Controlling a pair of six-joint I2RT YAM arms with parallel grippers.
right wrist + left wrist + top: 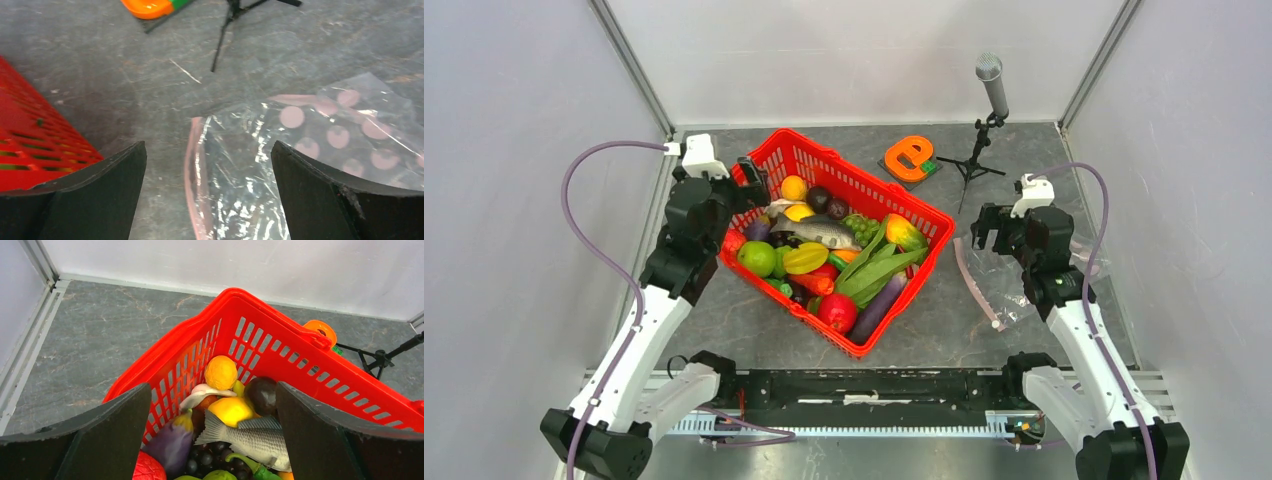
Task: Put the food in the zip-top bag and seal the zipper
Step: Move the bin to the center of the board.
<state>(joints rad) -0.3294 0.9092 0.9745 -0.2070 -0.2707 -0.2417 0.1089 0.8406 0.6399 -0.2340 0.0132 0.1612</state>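
Red basket (876, 186), tripod mic (992, 84), orange "e" (910, 157)

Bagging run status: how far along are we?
Done: nothing. All the toy food sits in the red basket. The zip-top bag lies flat on the table, with no food in the part that shows. In hand: left end effector open over the basket's far-left side, right end effector open over the bag's zipper, neither holding anything. Left: move food in, seal the zipper.

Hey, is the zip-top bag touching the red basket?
Apart. The right wrist view shows a strip of bare table between the red basket and the zip-top bag at its zipper edge.
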